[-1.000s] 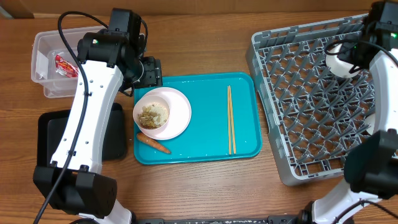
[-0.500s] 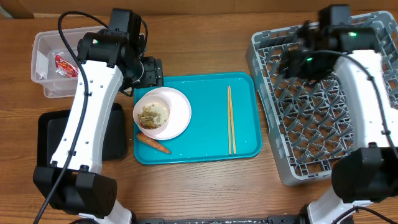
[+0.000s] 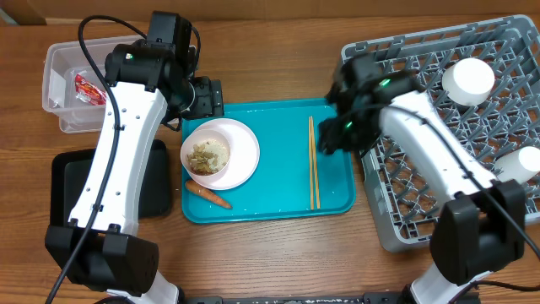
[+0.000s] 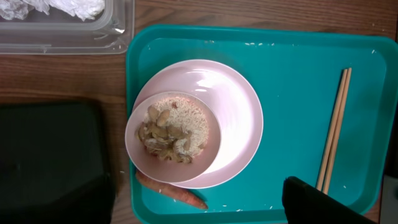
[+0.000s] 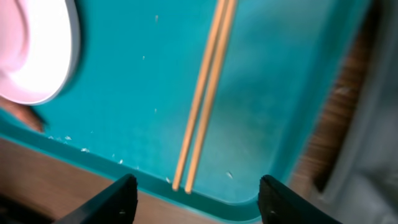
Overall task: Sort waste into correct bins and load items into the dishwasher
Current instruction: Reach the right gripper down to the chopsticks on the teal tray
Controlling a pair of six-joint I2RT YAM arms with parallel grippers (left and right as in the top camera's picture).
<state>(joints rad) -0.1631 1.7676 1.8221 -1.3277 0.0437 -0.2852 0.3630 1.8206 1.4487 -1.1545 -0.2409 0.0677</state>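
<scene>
The chopsticks (image 3: pixel 312 162) lie side by side on the teal tray (image 3: pixel 278 186). My right gripper (image 3: pixel 335 128) is open and empty just above their near end, which lies between its fingers in the right wrist view (image 5: pixel 196 205). A small white bowl (image 3: pixel 207 157) of beige food scraps (image 4: pixel 165 130) sits on the round white plate (image 3: pixel 243 152). The orange carrot (image 3: pixel 208 196) lies beside it. My left gripper (image 3: pixel 202 97) hovers open and empty over the tray's far left corner. The clear tub (image 3: pixel 59 84) holds the red wrapper (image 3: pixel 89 87) and white tissue (image 4: pixel 62 7).
The black tray (image 3: pixel 76 181) sits left of the teal tray. The grey dish rack (image 3: pixel 422 169) on the right holds an upturned white cup (image 3: pixel 468 78) and another white dish (image 3: pixel 519 162) at its right edge.
My right arm swung left from the rack's far side to over the chopsticks, leaving the white cup in the rack. The left arm has not moved.
</scene>
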